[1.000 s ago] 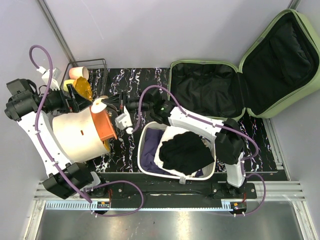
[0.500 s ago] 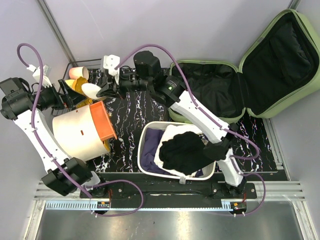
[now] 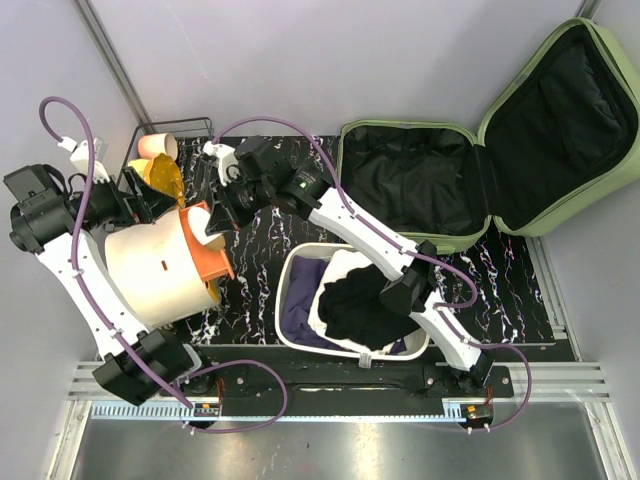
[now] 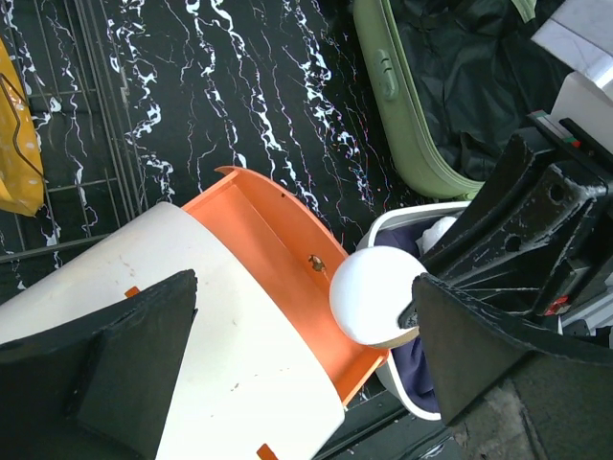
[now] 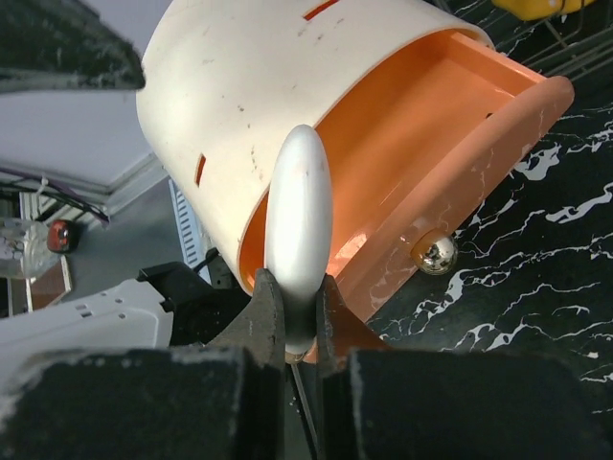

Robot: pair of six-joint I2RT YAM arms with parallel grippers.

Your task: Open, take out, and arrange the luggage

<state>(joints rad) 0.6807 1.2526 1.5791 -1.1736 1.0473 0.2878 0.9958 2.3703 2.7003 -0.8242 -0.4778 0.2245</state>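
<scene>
Hovering at the left, the left pincer (image 4: 305, 287) stood spread wide, released, above the cream drawer unit (image 3: 150, 265) on the worktop (image 3: 250, 290). At its pulled-out orange drawer (image 5: 412, 144), the right pincer (image 5: 299, 321) was clenched on a white rounded object (image 5: 299, 211). Further right sat the white bin (image 3: 297, 270) of dark clothes (image 3: 360, 305). Farthest right, the luggage (image 3: 420, 180) lay unzipped, lid flung open.

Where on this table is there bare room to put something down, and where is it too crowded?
Bare tabletop lies between the orange drawer, the clothes bin and the suitcase. The suitcase's open base looks empty. It is crowded at the left, where the left hand and right hand meet over the drawer beside the wire basket.
</scene>
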